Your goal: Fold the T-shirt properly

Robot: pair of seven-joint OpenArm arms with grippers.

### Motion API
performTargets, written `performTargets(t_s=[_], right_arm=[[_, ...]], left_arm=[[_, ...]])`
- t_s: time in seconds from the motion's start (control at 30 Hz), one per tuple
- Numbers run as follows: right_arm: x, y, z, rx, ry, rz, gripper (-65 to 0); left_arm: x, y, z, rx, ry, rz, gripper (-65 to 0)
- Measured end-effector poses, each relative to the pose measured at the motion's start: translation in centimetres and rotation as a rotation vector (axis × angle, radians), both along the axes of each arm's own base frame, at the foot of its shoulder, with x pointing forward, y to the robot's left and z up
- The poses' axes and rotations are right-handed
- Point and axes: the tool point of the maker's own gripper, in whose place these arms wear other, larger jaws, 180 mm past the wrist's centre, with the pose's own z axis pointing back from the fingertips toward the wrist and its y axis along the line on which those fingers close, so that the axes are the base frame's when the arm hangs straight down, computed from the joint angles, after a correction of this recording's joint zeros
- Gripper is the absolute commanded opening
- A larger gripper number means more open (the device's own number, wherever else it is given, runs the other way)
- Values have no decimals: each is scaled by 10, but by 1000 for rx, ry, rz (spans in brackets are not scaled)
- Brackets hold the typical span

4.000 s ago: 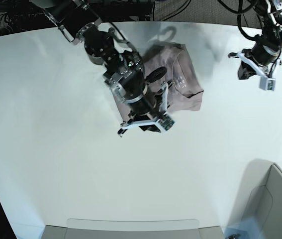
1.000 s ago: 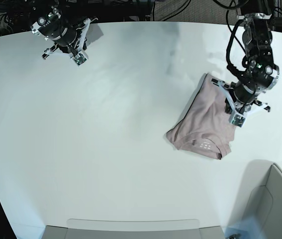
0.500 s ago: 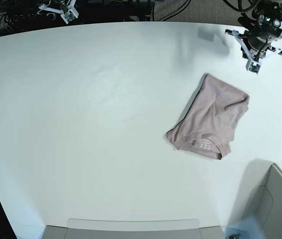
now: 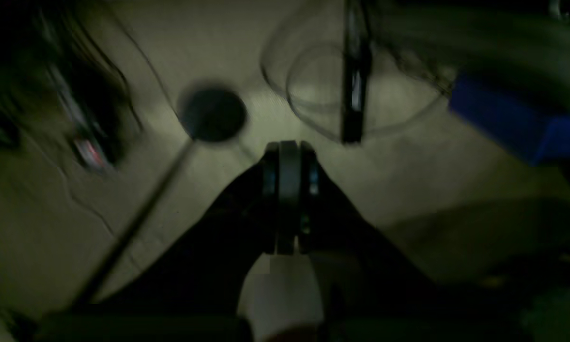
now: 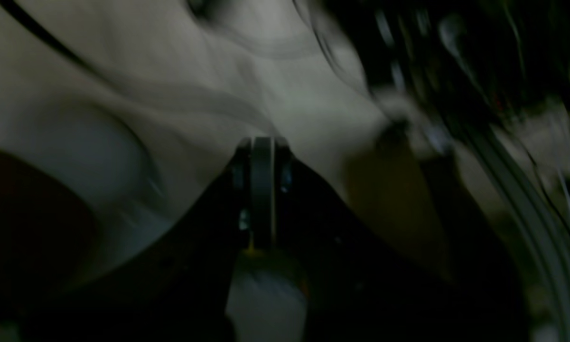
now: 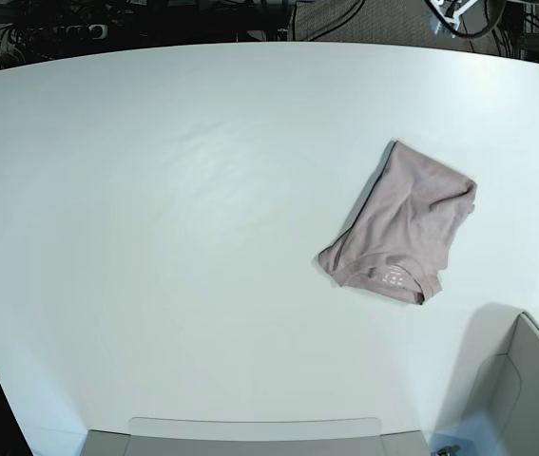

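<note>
T-shirt (image 6: pixel 402 225): dusty mauve-pink, lying as a compact folded packet on the right half of the white table (image 6: pixel 155 237), skewed to the table's edges; the collar end with its pale print points toward the near side, and the far right corner is a little rumpled.
Step in hand: judged to be the close of the task; the garment is folded and nothing touches it.
Next move: if any, it would call for squaring the packet and smoothing the rumpled corner; otherwise only parking the arms.
Left gripper (image 4: pixel 287 197): jaws pressed together, grasping nothing; its wrist view is dark and blurred, showing floor and cables, not the table.
Right gripper (image 5: pixel 261 190): jaws likewise pressed together and empty; its view is dark and smeared too.
Arm pose: both arms are drawn off the table; in the base view only a scrap of hardware shows at the far right edge.
Bin (image 6: pixel 526 380): grey, at the near right corner, well apart from the garment.
</note>
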Motion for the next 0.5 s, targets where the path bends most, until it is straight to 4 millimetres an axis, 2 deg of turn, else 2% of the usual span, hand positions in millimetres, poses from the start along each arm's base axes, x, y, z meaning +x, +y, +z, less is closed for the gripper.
performTargets(t_s=[0.13, 0.27, 0.4, 0.5], right_arm=[[-9, 11, -22, 44, 47, 47, -637], [-17, 14, -49, 42, 111, 114, -637], [-6, 7, -84, 11, 135, 186, -637], [-2, -15, -111, -54, 173, 267, -637]], left_arm=[[-31, -27, -40, -102, 67, 32, -650], [-47, -50, -85, -172, 126, 67, -650], [-57, -46, -126, -130, 173, 79, -650], [-65, -33, -152, -39, 225, 126, -650]])
